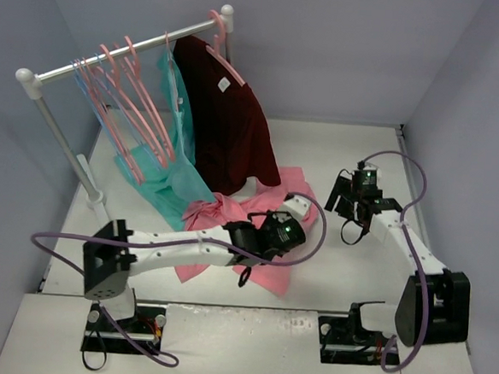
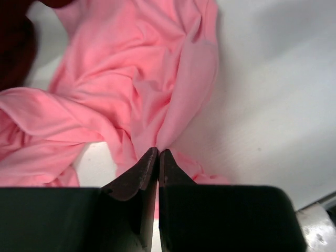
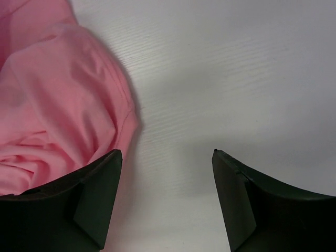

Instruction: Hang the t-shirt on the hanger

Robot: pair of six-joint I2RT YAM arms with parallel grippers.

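Snugly between left fingers [image 2: 137, 177], t-shirt [image 2: 131, 79].

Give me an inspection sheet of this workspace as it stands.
Surface: white table, matte, no spills seen.
Job's things: t-shirt crumpled on the table, on no hanger; light-blue hanger seems to hang at the rail's left end.
Clutter: maroon shirt and teal shirt hang on the rail; pink hangers beside them.
End effectors: left end effector shut on a t-shirt fold; right end effector open over the table by the shirt's edge.
Cables: purple cables loop off both arms; no snag seen.
Surroundings: plain grey-blue walls.
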